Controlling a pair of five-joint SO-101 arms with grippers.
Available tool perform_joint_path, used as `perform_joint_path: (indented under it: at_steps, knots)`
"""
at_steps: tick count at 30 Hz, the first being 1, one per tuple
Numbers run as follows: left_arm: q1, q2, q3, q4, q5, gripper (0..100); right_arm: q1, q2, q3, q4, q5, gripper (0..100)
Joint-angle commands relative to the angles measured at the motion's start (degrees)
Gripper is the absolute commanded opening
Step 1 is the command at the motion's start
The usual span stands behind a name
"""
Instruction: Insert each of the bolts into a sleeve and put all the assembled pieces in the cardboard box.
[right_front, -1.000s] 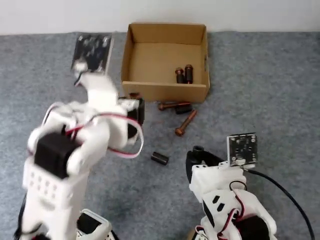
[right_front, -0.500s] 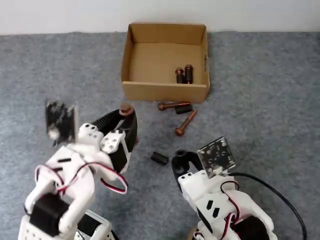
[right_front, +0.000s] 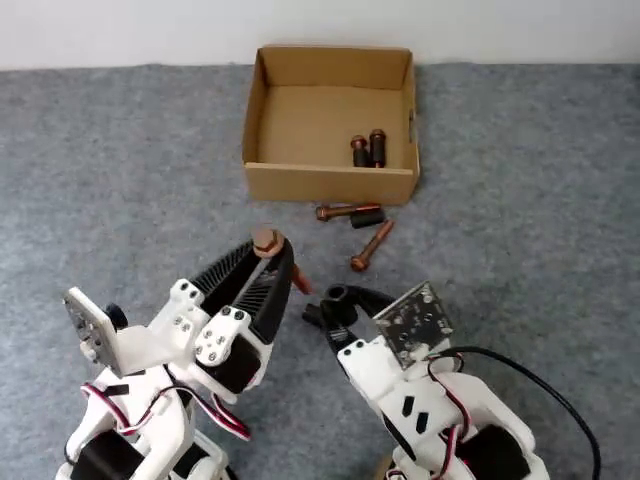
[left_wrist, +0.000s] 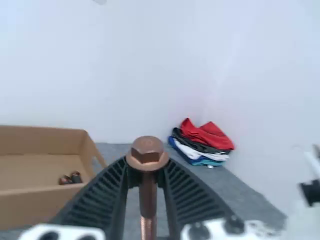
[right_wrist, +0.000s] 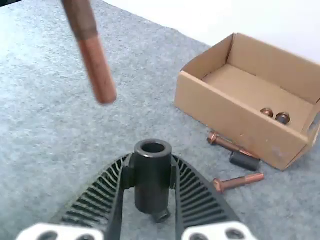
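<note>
My left gripper (right_front: 270, 252) is shut on a copper bolt (right_front: 267, 241), head up and shaft slanting down toward the right arm. In the left wrist view the bolt (left_wrist: 147, 153) stands between the black fingers of this gripper (left_wrist: 147, 169). My right gripper (right_front: 328, 299) is shut on a black sleeve (right_front: 334, 296) close beside the bolt's tip. The right wrist view shows the sleeve (right_wrist: 152, 172) upright in the gripper (right_wrist: 152, 165), bore facing up, with the bolt's shaft (right_wrist: 93, 57) hanging above and to one side, apart from it. The cardboard box (right_front: 330, 185) holds two assembled pieces (right_front: 367, 148).
In front of the box a bolt lies with its tip at a sleeve (right_front: 368, 215), and a loose bolt (right_front: 371, 246) rests beside them. Grey carpet covers the table. A pile of folded clothes (left_wrist: 201, 142) lies far off by the wall.
The left arm turned markedly with its bolt. The right gripper moved left with its black sleeve and holds it up.
</note>
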Motion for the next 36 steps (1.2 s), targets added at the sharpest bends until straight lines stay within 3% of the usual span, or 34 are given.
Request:
perform_joint_path:
  at_steps: [1,8,26,36]
  knots:
    - [1.7,-0.6,-0.2,-2.0,2.9,0,-0.9,-0.3,-0.4,-3.6,3.4,0.8]
    - [1.6,-0.6,-0.1,-1.9,3.2,0,-5.9,-0.3,-0.4,-3.7,5.0,0.8]
    - [-0.8,-0.6,3.6,-1.4,3.3,0,-5.9,-0.4,-1.4,-6.5,5.2,0.8]
    - [6.2,-0.7,5.9,7.6,2.3,0,-5.9,-0.7,-1.7,-6.5,8.2,0.8]
